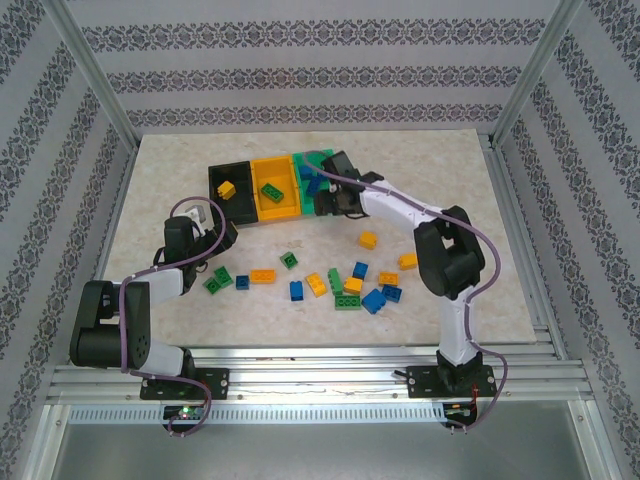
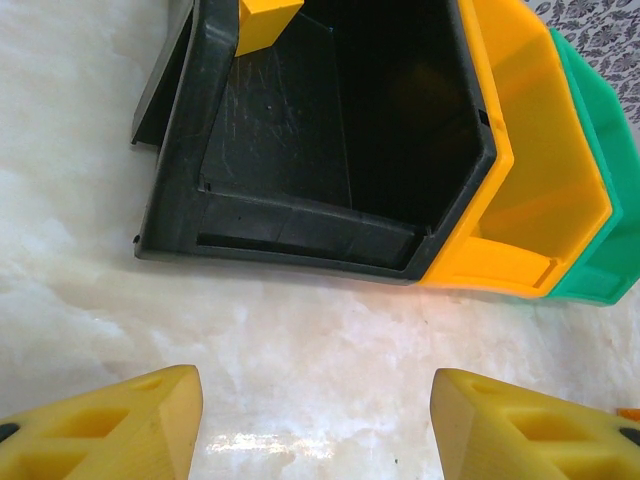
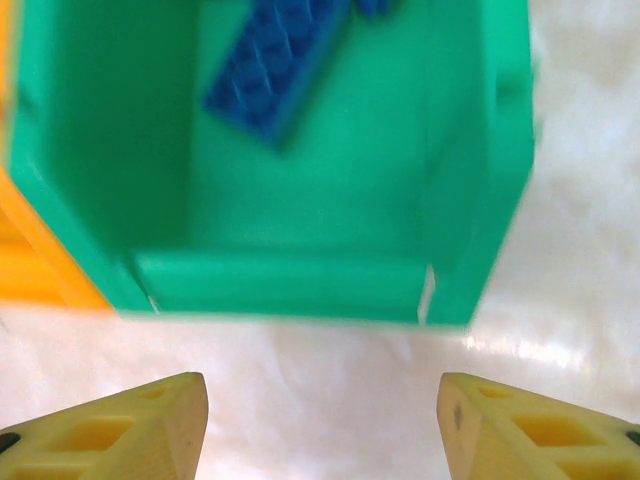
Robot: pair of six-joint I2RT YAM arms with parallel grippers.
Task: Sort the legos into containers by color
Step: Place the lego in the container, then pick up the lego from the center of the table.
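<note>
The containers stand in a row at the back: a black bin [image 1: 228,178], a yellow-orange bin [image 1: 276,205] and a green bin [image 1: 300,165]. One yellow lego [image 1: 228,189] lies in the black bin [image 2: 300,150], also visible as the yellow lego [image 2: 268,20] in the left wrist view. A blue lego [image 3: 275,70] lies in the green bin [image 3: 300,280]. Several blue, green and yellow legos [image 1: 347,285] are scattered mid-table. My left gripper [image 2: 315,425] is open and empty before the black bin. Just in front of the green bin my right gripper [image 3: 320,425] is open and empty.
A green lego [image 1: 270,190] rests in the yellow-orange bin [image 2: 540,200]. A green lego [image 1: 218,282] and a blue one [image 1: 242,282] lie close to my left arm [image 1: 150,285]. Metal frame posts and patterned walls ring the marble tabletop [image 1: 480,200].
</note>
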